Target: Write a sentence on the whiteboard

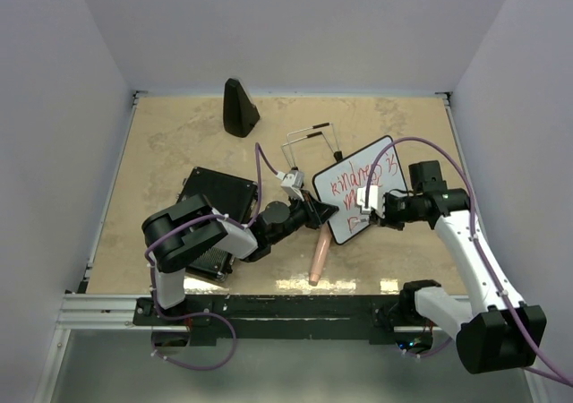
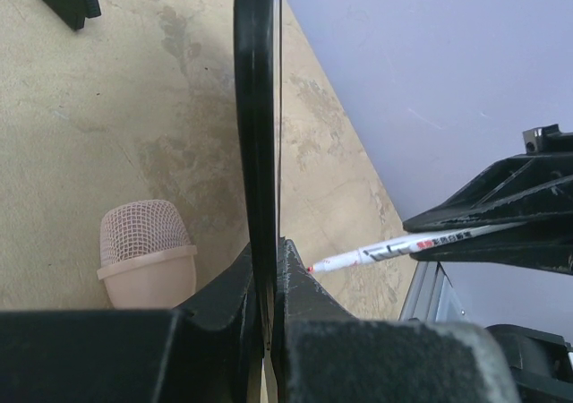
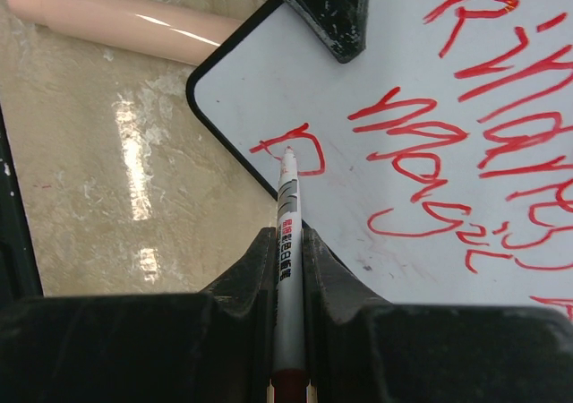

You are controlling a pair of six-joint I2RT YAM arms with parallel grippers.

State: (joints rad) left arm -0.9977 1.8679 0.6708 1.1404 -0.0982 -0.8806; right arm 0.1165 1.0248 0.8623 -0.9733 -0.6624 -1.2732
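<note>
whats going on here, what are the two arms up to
The left claw is clamped on the edge of the whiteboard, steadying it. The right claw grips a marker with its tip on the board near one corner, partway through a red letter. Several lines of red writing already cover the board. A pink microphone lies on the table beside the board, and neither arm touches it.

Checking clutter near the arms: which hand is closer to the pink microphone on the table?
Left. The left hand, clamped on the whiteboard edge, sits right beside the microphone head; the right hand is farther off, over the board, holding a marker.
</note>
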